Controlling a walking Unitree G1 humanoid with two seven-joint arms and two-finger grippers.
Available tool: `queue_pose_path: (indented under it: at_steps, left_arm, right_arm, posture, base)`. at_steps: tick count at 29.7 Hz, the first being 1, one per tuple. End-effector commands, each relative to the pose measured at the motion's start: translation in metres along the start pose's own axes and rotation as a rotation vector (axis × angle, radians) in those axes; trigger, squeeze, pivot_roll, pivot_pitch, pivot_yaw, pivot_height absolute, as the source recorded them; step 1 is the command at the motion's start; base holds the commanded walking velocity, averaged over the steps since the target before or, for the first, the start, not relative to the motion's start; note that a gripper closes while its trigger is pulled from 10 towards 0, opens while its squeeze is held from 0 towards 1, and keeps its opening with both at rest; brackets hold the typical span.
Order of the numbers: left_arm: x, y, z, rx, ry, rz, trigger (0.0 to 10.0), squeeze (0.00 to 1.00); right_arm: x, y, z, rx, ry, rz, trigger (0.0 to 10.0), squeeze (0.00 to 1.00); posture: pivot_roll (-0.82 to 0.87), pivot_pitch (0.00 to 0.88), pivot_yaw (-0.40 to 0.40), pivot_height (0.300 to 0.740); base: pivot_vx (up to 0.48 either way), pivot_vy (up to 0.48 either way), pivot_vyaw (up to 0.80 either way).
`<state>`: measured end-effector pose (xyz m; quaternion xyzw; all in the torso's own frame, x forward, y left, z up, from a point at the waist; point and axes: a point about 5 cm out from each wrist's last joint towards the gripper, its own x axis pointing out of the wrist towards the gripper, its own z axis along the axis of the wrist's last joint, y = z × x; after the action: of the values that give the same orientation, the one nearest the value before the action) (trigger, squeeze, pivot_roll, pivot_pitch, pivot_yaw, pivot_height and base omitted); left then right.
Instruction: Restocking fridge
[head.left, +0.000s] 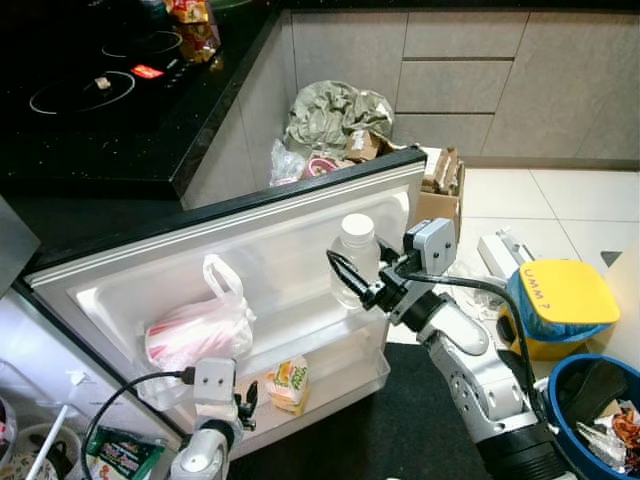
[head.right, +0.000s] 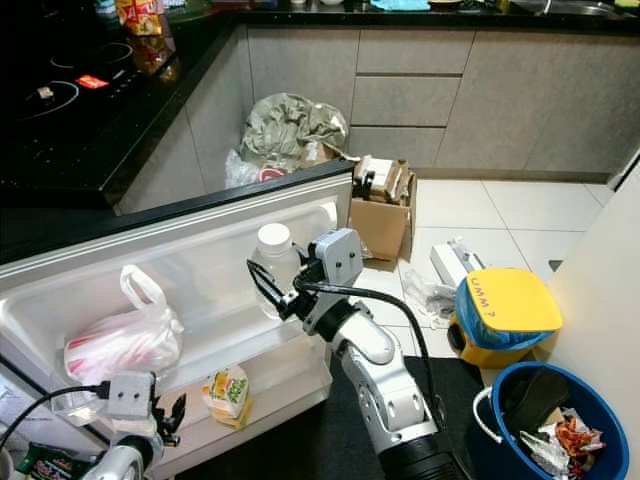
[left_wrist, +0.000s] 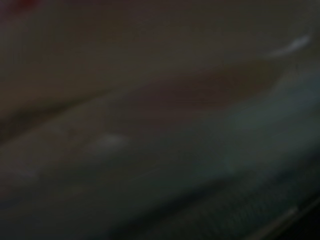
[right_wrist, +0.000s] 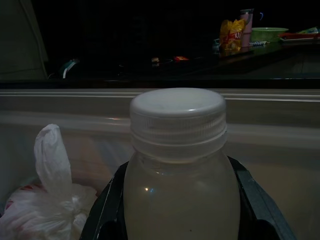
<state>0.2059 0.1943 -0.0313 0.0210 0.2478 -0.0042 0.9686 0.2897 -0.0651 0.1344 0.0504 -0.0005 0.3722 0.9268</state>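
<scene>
White-capped bottle (head.left: 355, 258) upright, clamped between right gripper's (head.left: 352, 283) fingers (right_wrist: 107, 210) at fridge door (head.left: 250, 240) shelf.

The left wrist view is a dark blur, nothing nameable. The bottle's (right_wrist: 177, 165) base is cut off at the lower frame edge. The carton's (head.left: 289, 384) label is too small to read.
</scene>
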Motion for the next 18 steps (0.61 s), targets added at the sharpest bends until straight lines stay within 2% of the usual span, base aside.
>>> queue_pose_path:
  at_steps: [1,2,18]
  left_arm:
    - [-0.0011,0.0016,-0.0057,-0.015,0.032,0.013,10.0,0.0]
    - [-0.0012,0.0018,-0.0057,-0.016,0.031,0.015,10.0,0.0]
    - [-0.0032,0.0006,-0.0089,-0.004,0.036,0.009,10.0,0.0]
  right_arm:
    - [0.0,0.0004,0.0078,-0.004,-0.034,0.001,10.0,0.0]
    - [-0.0001,0.0004,0.0077,-0.003,-0.034,0.001,10.0,0.0]
    - [-0.0006,0.001,0.0075,0.004,-0.031,0.012,10.0,0.0]
  posture:
    - [0.01,0.001,-0.006,0.74]
    - [0.01,0.001,-0.006,0.74]
    - [0.01,0.003,-0.005,0.74]
  base:
    - [0.0,0.48,0.0]
    - [0.0,0.48,0.0]
    - [0.0,0.0,0.0]
